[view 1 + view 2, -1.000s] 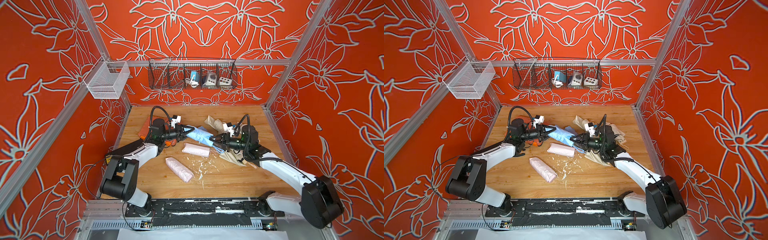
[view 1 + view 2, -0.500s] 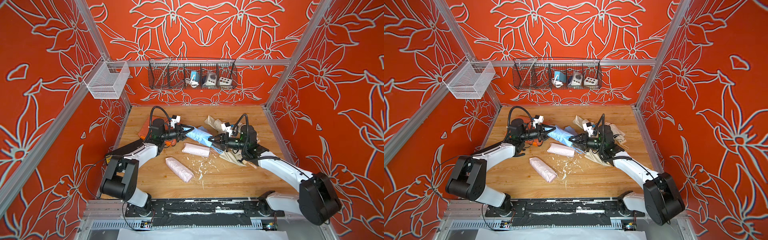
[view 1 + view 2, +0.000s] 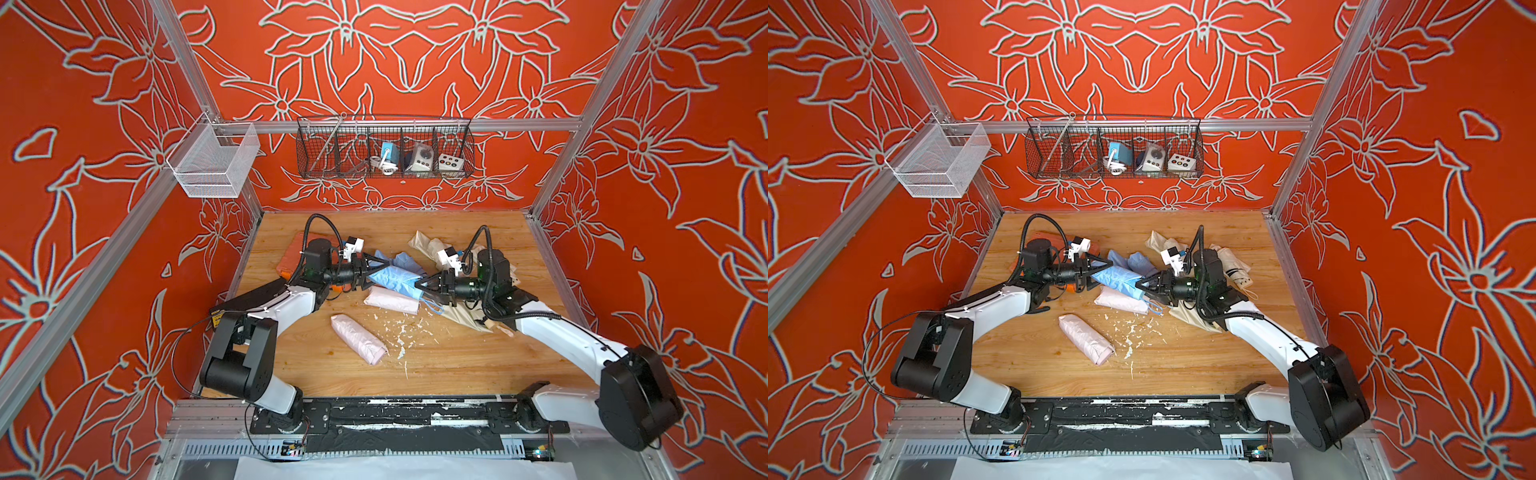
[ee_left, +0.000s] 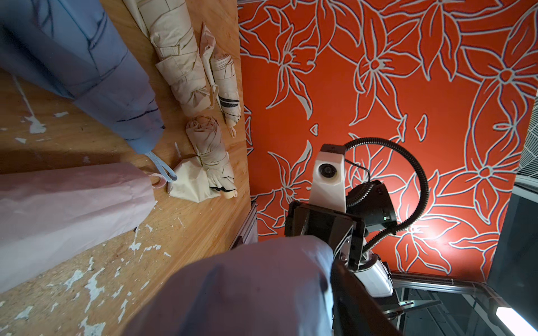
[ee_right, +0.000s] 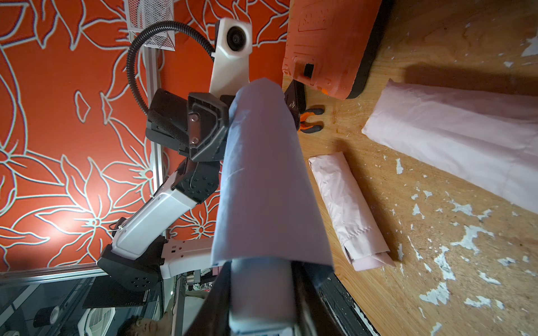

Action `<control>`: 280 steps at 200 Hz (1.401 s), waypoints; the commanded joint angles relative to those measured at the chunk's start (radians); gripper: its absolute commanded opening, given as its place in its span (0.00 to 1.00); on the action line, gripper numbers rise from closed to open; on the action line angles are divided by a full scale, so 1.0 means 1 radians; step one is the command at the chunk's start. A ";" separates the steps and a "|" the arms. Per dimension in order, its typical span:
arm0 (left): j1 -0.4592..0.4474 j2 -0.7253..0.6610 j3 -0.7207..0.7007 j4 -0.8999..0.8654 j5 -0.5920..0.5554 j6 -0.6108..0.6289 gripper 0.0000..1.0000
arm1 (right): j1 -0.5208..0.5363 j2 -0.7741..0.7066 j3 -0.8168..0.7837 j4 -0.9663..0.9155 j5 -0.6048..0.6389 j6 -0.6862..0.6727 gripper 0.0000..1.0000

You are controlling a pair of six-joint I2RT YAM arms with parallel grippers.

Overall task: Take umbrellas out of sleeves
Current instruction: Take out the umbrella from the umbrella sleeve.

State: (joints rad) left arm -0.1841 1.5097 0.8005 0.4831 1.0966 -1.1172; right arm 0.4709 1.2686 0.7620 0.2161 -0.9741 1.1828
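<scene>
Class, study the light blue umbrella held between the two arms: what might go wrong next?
The left pincer stands spread around the blue sleeve, so the sleeve may travel along when the right pincer, shut on the light blue umbrella, pulls. Lifted by that end alone, the umbrella might sag onto the pink sleeved umbrella below.

Light: bright, even | shadows: soft, short | wrist views: near sleeve (image 4: 247,291) blurred, wall (image 4: 431,235) hotspot, edges warped
</scene>
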 commanded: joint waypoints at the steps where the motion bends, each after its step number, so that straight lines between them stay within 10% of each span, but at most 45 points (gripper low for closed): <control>1: 0.015 -0.039 0.046 -0.042 0.038 0.075 0.60 | -0.029 -0.025 0.043 -0.070 -0.015 -0.057 0.00; 110: 0.057 -0.060 0.072 -0.146 0.039 0.160 0.47 | -0.082 -0.061 0.046 -0.192 -0.051 -0.122 0.00; 280: 0.072 -0.062 0.065 -0.187 0.036 0.196 0.52 | -0.123 -0.089 0.027 -0.213 -0.074 -0.130 0.00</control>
State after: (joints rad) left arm -0.1127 1.4723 0.8513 0.2859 1.1225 -0.9386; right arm 0.3531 1.2060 0.7891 -0.0479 -1.0367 1.0523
